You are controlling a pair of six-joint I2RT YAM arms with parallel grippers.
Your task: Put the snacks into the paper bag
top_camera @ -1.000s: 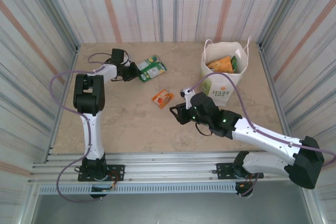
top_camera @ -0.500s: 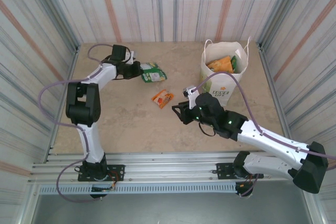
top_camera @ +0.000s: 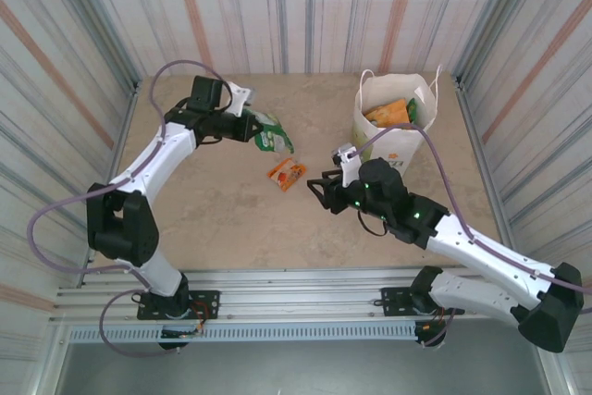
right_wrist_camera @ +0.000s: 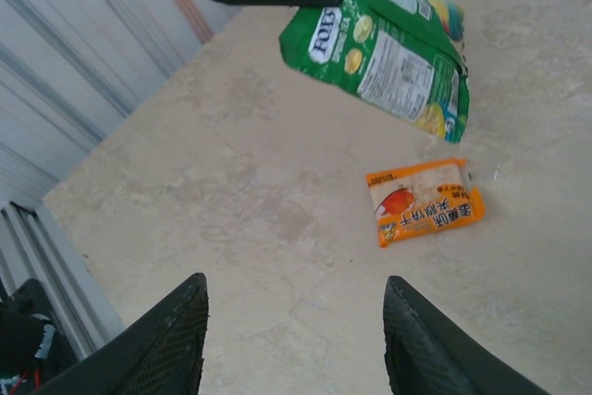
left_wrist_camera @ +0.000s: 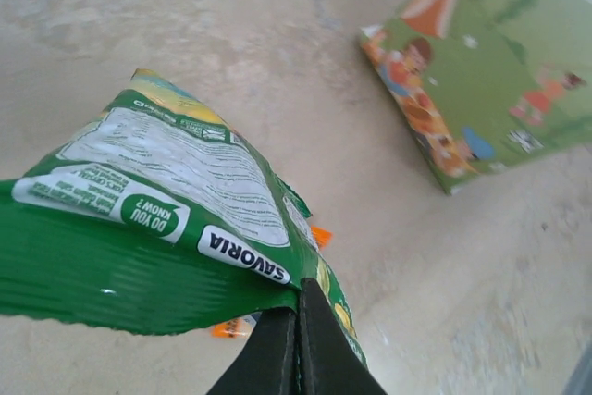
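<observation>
The left gripper (top_camera: 250, 127) is clamped shut on one edge of a green packet (top_camera: 271, 134), which appears to be held clear of the table (top_camera: 222, 219) toward 11 o'clock in the top view; the right gripper (top_camera: 319, 193) is seen with its fingers apart and nothing between them, held high above the table's centre. The task is judged to be partly done; orange and green wrappers (top_camera: 388, 113) are seen inside the open mouth of the paper bag (top_camera: 393, 162), which stands upright toward 1 o'clock; how many lie in it cannot be told. Two packets are left outside: the green one, lifted but well apart from the bag, and a small orange packet (top_camera: 287, 174) lying flat at about 10 o'clock from the right gripper. The green packet is seen to be flat, shiny and crinkled; it hangs tilted from the pinched edge, with white printed panels on its back; its carry toward 3 o'clock and its release over the bag are not yet done.
</observation>
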